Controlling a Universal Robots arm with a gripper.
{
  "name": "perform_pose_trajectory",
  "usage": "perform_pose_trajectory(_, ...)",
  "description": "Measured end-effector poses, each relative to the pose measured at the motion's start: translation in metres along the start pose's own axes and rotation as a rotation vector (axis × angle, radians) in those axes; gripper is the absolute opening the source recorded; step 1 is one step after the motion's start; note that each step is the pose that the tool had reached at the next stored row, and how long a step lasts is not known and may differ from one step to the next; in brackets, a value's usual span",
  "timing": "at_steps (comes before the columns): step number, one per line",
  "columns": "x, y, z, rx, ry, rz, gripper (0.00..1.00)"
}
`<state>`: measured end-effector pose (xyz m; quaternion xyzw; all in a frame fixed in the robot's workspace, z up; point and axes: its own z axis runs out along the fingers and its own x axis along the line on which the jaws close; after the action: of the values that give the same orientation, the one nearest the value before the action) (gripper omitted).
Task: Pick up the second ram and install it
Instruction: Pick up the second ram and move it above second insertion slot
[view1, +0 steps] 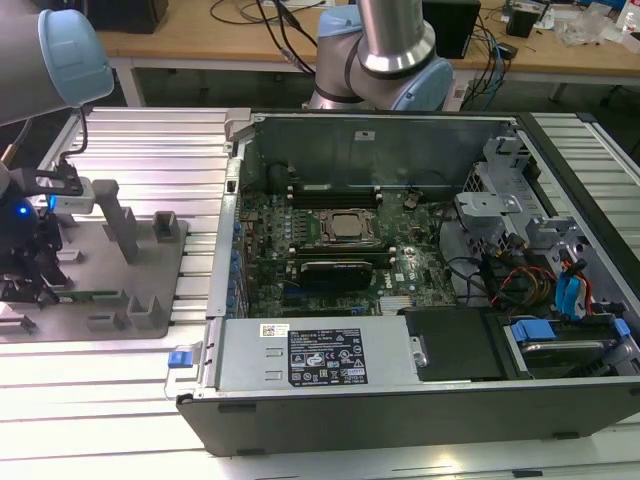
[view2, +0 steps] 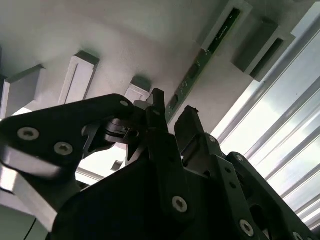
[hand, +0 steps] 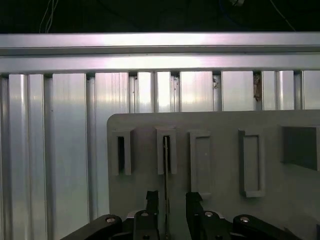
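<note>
My end effector (view2: 174, 107), jaws narrowly apart, straddles second ram (view2: 200, 65) standing edgewise on fixture plate (view2: 125, 45). I judge it light, stiff and fragile; pinch flat faces mid-length.

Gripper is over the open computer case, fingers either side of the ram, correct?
No. The gripper is over the grey fixture plate, at the exterior view's left of the case, as that view shows. Its fingers do stand either side of the ram.

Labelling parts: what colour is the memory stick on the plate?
The memory stick is green, best in the second wrist view.
</note>
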<state>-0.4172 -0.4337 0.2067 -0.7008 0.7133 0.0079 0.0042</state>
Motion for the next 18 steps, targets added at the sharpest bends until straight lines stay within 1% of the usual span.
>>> perform_pose_trajectory(2, 0.0, 0.0, 0.0, 0.0, 0.0001, 0.0, 0.18)
perform_pose_trajectory(10, 0.0004, 0.0, 0.0001, 0.0001, 0.0002, 0.0, 0.18)
perform_pose_trajectory(14, 0.0005, -0.0005, 0.0004, -0.0012, 0.0011, -0.025, 0.18)
perform_pose_trajectory(15, 0.0005, -0.0022, 0.0003, -0.0016, 0.0013, -0.025, 0.18)
perform_pose_trajectory(18, 0.0006, -0.0027, 0.0002, -0.0018, 0.0013, -0.025, 0.18)
